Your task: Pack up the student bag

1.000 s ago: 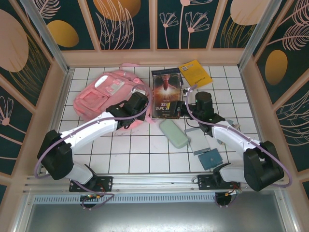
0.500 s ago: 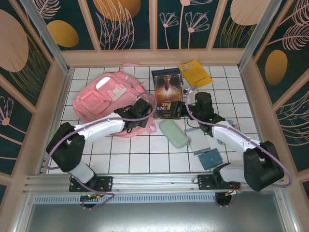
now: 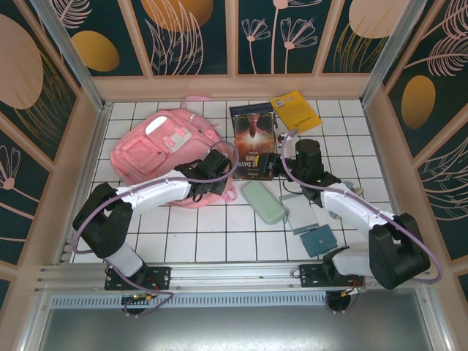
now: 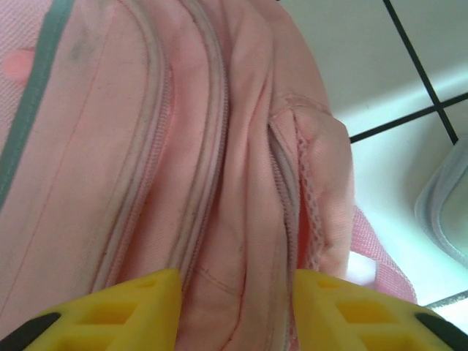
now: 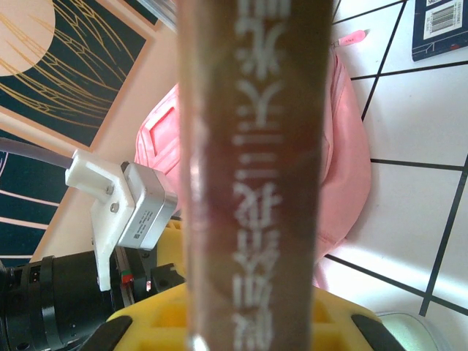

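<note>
- The student bag point(image 3: 157, 150), a large soft pink fabric backpack with a white patch and a front pocket, is lying front face up on the white tiled table point(image 3: 212, 234).
- Its long axis is running on a slant across the tile lines. The pocket end is pointing toward the left wall, and the end with the loose pink straps is pointing to the right and toward the arms.
- In the left wrist view, the bag's point(image 4: 146, 146) zip lines are running side by side up the fabric, with a mesh-edged side pocket to their right. Whether any zip is undone cannot be told, and nothing inside the bag is showing.
- The left gripper point(image 3: 212, 183) is hovering over the strap end of the bag. Its yellow fingers point(image 4: 124, 307) are standing spread, with pink fabric lying in the gap and nothing being pinched.
- A dark hardback book point(image 3: 252, 131) is being held up in the air just beside the bag's right edge.
- The right gripper point(image 3: 272, 164) is pinching the corner of this book farthest from the bag. In the right wrist view, the book's brown spine point(image 5: 252, 146) with white characters is crossing between the fingers.
- A pale green rounded case point(image 3: 264, 202) is lying near the bag's strap end, lid closed and contents hidden.
</note>
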